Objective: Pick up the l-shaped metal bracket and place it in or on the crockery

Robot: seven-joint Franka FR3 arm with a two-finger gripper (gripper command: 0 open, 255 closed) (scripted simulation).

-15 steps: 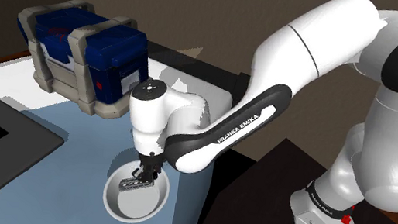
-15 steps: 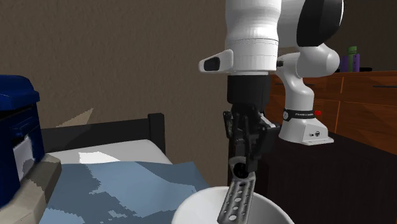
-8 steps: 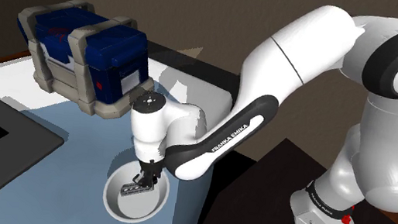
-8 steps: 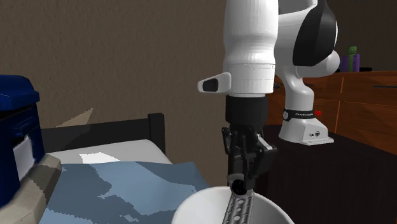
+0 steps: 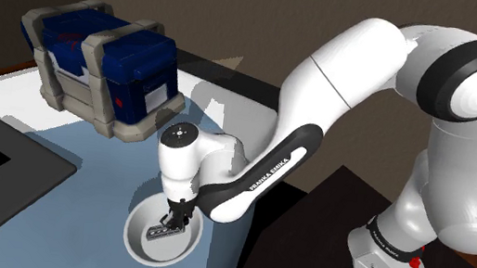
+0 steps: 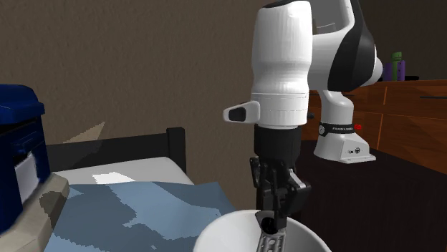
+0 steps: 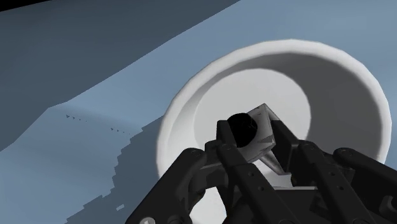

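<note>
- Currently the gripper (image 5: 175, 220) reaches down into the white bowl (image 5: 132, 237), fingers clamped narrowly on the grey perforated bracket (image 5: 159, 232).
- Bracket hangs inside the bowl, below its rim; contact with the bowl floor unclear.
- Bowl sits on the blue tabletop (image 5: 85, 152), near its edge.
- Blue case (image 5: 110, 57) and dark flat slab (image 5: 8, 170) stand well apart from the bowl, neither blocking the arm.

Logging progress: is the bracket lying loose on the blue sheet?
No, the gripper holds the bracket down inside the white bowl, off the blue sheet.
</note>
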